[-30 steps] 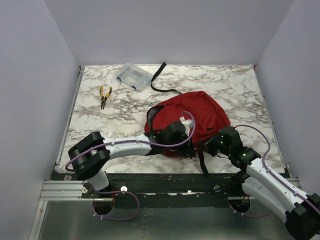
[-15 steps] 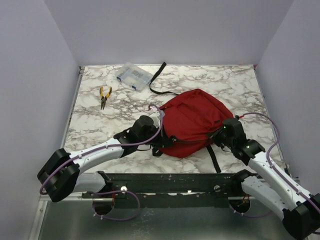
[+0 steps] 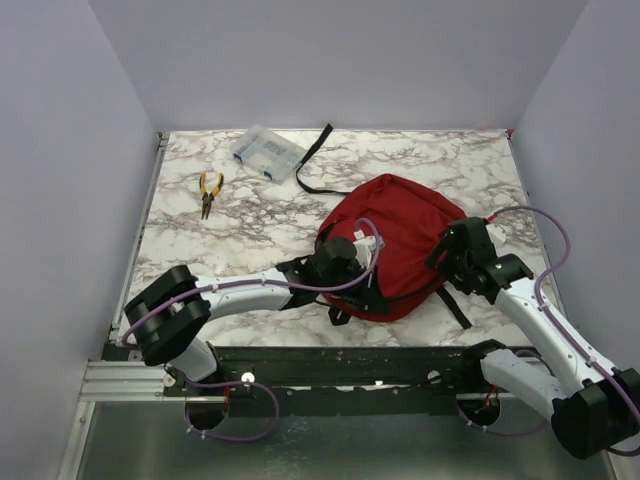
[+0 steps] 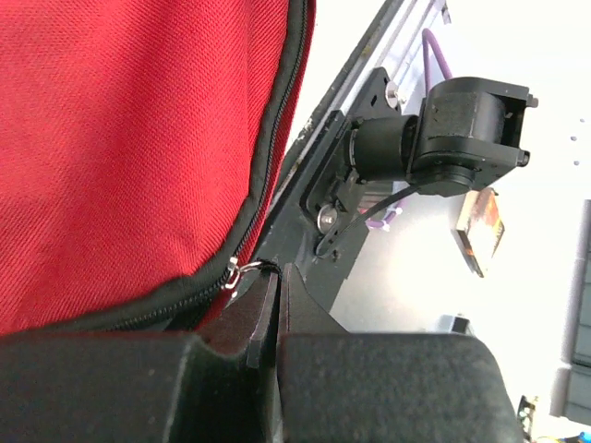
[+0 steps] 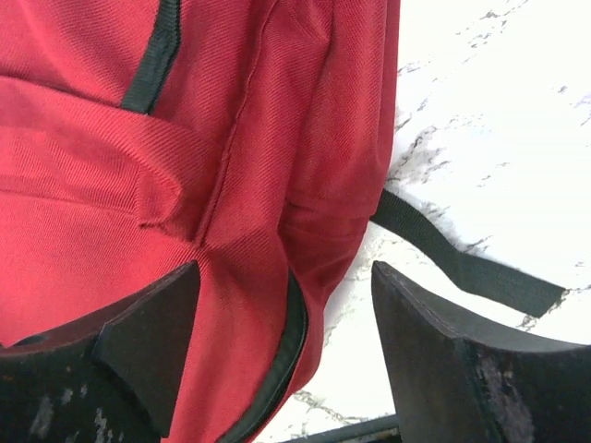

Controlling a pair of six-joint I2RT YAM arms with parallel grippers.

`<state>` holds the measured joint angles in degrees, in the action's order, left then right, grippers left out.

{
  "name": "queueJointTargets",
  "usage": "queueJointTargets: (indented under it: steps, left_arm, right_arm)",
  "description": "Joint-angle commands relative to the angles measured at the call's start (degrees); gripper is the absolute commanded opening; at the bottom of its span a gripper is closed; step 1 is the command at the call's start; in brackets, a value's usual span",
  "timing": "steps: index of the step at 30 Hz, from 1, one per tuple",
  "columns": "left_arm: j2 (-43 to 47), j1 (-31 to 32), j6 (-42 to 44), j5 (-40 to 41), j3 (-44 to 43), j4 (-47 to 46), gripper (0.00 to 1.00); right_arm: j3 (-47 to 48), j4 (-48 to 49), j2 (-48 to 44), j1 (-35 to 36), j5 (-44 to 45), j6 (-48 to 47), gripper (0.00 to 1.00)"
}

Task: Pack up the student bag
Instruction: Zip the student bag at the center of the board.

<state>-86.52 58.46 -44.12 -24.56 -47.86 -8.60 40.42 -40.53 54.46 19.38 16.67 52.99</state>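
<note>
Overhead, the student bag [image 3: 400, 235] lies near the marble table's [image 3: 250, 230] front right edge. Pliers [image 3: 209, 192] and a clear box [image 3: 266, 152] sit far left, with open marble between them and the bag. Only the left wrist view shows the left gripper [image 4: 274, 277] pinched on the zip pull [image 4: 235, 274]. The right wrist view shows the right gripper [image 5: 284, 277] spread wide at the bag's side, beside a black strap [image 5: 462, 263].

Red student bag [image 4: 120, 138] fills 9 to 12 o'clock. Black zip [image 4: 282, 111] curves down bag edge toward 6. left gripper [image 4: 275, 286] at 6 o'clock, fingers pressed together, pinching metal zip pull [image 4: 236, 273]. Black arm joint [image 4: 462, 120] at 2 o'clock, purple cable [image 4: 430, 51] just above it.
</note>
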Motion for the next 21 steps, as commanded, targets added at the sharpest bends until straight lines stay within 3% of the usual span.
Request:
queueJointTargets:
  steps: [1, 6, 11, 14, 21]
  left_arm:
    - [-3.25, 0.39, -2.96, -6.33, -3.1, -5.76, 0.0]
    - [-6.02, 0.34, -3.23, -9.16, -5.8, -6.2, 0.0]
    - [-8.1, 0.68, -5.24, -9.69, -6.94, -8.02, 0.0]
    - [-8.46, 1.2, -5.61, -10.5, -7.33, -8.63, 0.0]
    - [-7.71, 1.1, -4.89, -10.33, -5.04, -8.63, 0.0]
  right_arm:
    - [4.68, -10.12, -1.81, -0.22, -2.06, 0.71, 0.81]
    - [2.17, -13.97, -6.24, -0.22, -8.95, 4.84, 0.83]
    - [-5.32, -5.78, -11.26, -0.23, -24.41, 9.61, 0.8]
    - [-9.19, 0.14, -13.96, -0.22, -27.0, 14.56, 0.76]
    - [-13.4, 3.91, -16.93, -0.22, -14.71, 22.73, 0.35]
